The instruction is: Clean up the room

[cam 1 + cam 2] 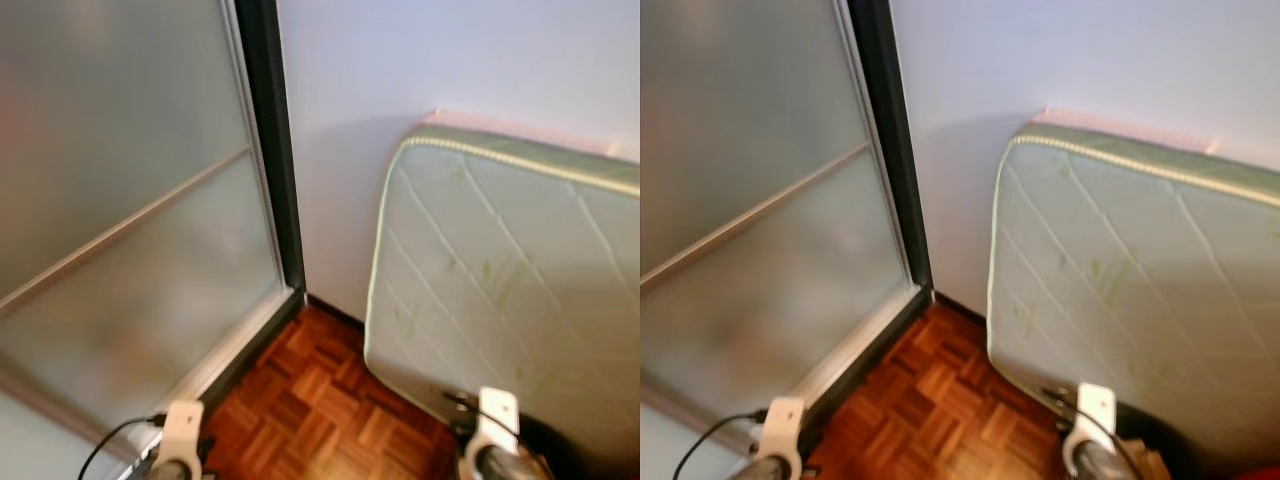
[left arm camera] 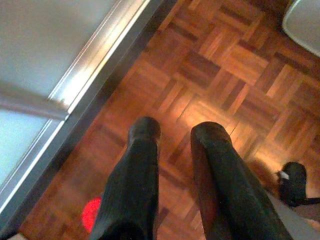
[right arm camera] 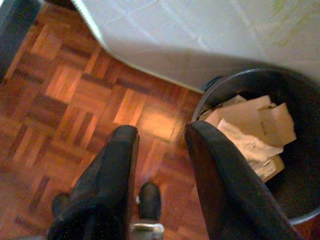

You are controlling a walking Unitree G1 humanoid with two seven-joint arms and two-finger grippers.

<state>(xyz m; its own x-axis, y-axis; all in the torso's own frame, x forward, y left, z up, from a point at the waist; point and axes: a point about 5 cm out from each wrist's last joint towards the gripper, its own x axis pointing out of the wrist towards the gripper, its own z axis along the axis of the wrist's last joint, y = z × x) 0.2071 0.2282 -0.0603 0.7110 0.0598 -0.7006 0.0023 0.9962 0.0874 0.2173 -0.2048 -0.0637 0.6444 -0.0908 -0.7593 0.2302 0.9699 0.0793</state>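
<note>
A dark round waste bin [image 3: 235, 82] stands on the parquet at the foot of a leaning mattress [image 1: 500, 280]. Crumpled paper and cardboard [image 3: 250, 130] lie inside it. My right gripper [image 3: 157, 132] hangs open over the floor just beside the bin's rim, with nothing between its fingers. My left gripper [image 2: 175, 132] is open too, empty, above bare parquet near the sliding door's metal track [image 2: 95, 55]. A small red spot [image 2: 91, 213] shows on the floor under the left fingers; it is too blurred to identify.
A frosted glass sliding door [image 1: 120, 230] fills the left side, with a dark frame [image 1: 275, 150] at the room's corner. A white wall [image 1: 400, 60] stands behind. Parquet floor [image 1: 310, 400] runs between door and mattress. A small black object [image 2: 295, 182] lies on the floor.
</note>
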